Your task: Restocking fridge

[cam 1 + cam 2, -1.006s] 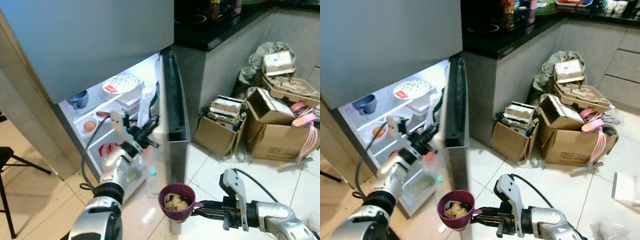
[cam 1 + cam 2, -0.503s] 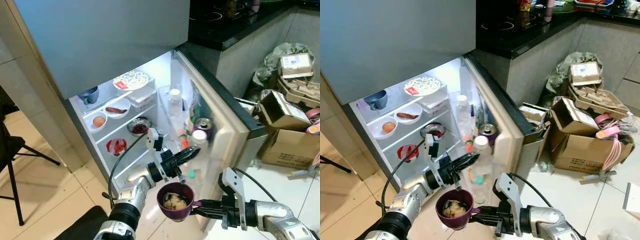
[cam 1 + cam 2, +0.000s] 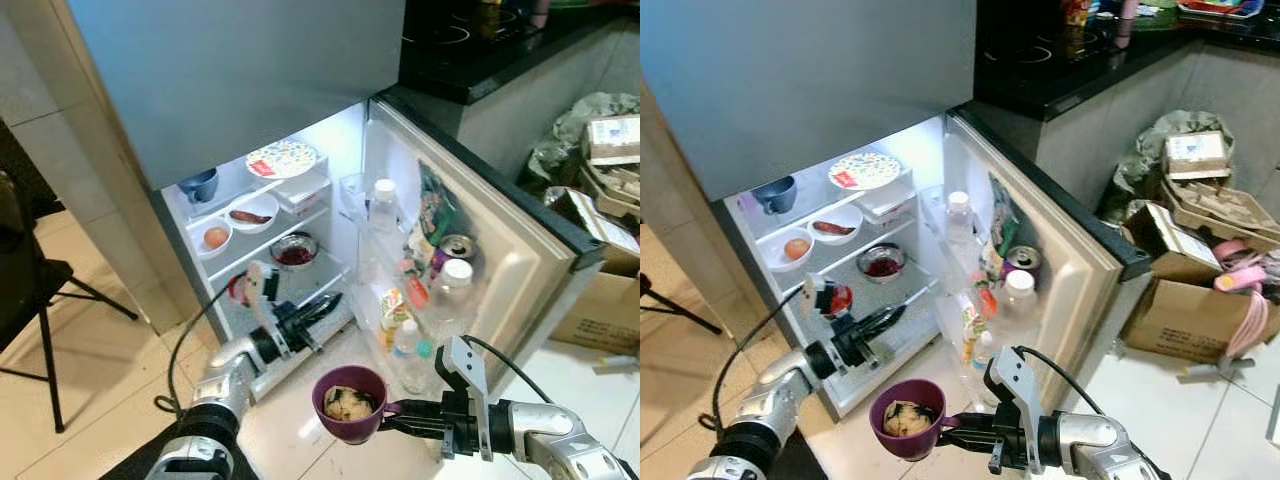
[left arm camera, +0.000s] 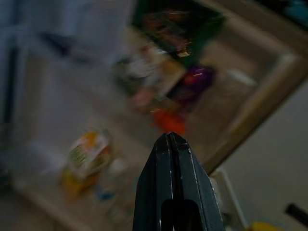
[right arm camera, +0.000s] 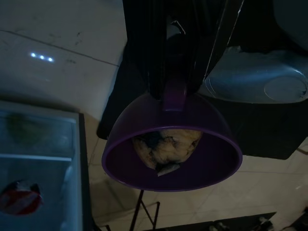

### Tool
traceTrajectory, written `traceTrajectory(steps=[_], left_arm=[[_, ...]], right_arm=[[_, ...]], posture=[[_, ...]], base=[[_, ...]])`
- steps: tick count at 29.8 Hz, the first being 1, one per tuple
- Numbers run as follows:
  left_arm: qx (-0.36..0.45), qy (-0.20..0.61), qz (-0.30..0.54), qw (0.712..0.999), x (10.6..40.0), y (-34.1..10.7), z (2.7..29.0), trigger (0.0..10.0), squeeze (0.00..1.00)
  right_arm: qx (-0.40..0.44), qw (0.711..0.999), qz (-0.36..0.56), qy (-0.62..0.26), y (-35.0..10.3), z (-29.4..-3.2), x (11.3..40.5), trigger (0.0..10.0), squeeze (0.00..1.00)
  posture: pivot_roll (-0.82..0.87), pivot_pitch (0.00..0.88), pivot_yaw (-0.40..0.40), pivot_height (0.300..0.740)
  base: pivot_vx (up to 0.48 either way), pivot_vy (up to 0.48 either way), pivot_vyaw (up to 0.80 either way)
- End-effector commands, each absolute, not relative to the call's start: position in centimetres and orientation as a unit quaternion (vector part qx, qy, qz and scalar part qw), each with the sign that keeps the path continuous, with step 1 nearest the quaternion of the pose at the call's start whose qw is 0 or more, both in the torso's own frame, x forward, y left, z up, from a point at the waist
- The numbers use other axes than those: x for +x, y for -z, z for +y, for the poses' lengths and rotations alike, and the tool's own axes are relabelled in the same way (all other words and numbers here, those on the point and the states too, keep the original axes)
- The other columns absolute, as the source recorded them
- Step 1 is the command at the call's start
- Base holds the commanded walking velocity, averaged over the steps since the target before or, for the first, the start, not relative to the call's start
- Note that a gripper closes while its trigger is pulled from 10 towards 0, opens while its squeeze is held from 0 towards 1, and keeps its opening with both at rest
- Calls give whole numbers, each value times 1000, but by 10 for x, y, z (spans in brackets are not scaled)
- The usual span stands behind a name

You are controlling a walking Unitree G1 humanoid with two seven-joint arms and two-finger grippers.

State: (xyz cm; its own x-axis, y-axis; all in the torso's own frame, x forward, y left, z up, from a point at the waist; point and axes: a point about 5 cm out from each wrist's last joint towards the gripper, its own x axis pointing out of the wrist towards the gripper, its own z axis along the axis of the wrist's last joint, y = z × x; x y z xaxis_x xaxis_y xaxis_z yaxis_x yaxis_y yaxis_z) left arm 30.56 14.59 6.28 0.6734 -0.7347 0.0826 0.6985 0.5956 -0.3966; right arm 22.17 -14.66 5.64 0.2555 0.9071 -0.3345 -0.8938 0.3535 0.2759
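Low before the open fridge (image 3: 330, 190), the right gripper (image 3: 395, 417) pinches the handle of a purple cup (image 3: 349, 403) holding food, the cup level at its fingertips. Beyond and left of it, the left gripper (image 3: 330, 305) points at the door's inner racks, fingers pressed together, empty.

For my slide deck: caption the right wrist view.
Right hand grips the purple bowl of food by its handle.

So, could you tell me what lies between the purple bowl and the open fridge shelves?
In the left eye view, the left gripper hangs between the purple bowl and the fridge shelves, fingers shut; otherwise bare floor.
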Motion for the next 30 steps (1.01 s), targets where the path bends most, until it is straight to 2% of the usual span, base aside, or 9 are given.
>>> traceTrajectory(steps=[1, 2, 5, 8, 15, 22, 24, 27, 30], left_arm=[[-191, 360, 63, 911, 303, -54, 161, 10000, 0], [-191, 360, 63, 911, 303, -54, 161, 10000, 0], [-190, 265, 95, 941, 298, -37, 184, 10000, 0], [-188, 241, 105, 946, 296, -31, 190, 10000, 0], [-198, 154, 171, 953, 268, 2, 206, 10000, 0], [-198, 134, 202, 950, 255, 16, 207, 10000, 0], [-195, 130, 222, 946, 247, 24, 205, 10000, 0], [-193, 130, 230, 945, 244, 27, 204, 10000, 0], [-188, 120, 256, 941, 231, 37, 206, 10000, 0]], right_arm=[[12, 787, 204, -582, -63, -141, 223, 10000, 0], [12, 787, 204, -582, -63, -141, 223, 10000, 0], [-4, 810, 177, -559, -69, -137, 237, 10000, 0], [-4, 816, 165, -553, -71, -137, 241, 10000, 0], [-23, 875, 87, -475, -88, -138, 274, 10000, 0], [-54, 902, 82, -421, -87, -140, 289, 10000, 0], [-75, 921, 80, -375, -85, -144, 299, 10000, 0], [-83, 928, 78, -355, -85, -146, 303, 10000, 0], [-87, 948, 78, -295, -84, -161, 314, 10000, 0]], posture=[[-84, 0, 38, 740], [-84, 0, 38, 740], [-83, 0, 38, 740], [-82, 0, 37, 740], [-75, 0, 35, 740], [-72, 0, 34, 740], [-68, 0, 32, 740], [-66, 0, 31, 740], [-62, 0, 32, 740]], base=[[0, 0, 0], [0, 0, 0], [0, 0, 0], [0, 0, 0], [0, 0, 0], [0, 0, 0], [0, 0, 0], [0, 0, 0], [0, 0, 0]])
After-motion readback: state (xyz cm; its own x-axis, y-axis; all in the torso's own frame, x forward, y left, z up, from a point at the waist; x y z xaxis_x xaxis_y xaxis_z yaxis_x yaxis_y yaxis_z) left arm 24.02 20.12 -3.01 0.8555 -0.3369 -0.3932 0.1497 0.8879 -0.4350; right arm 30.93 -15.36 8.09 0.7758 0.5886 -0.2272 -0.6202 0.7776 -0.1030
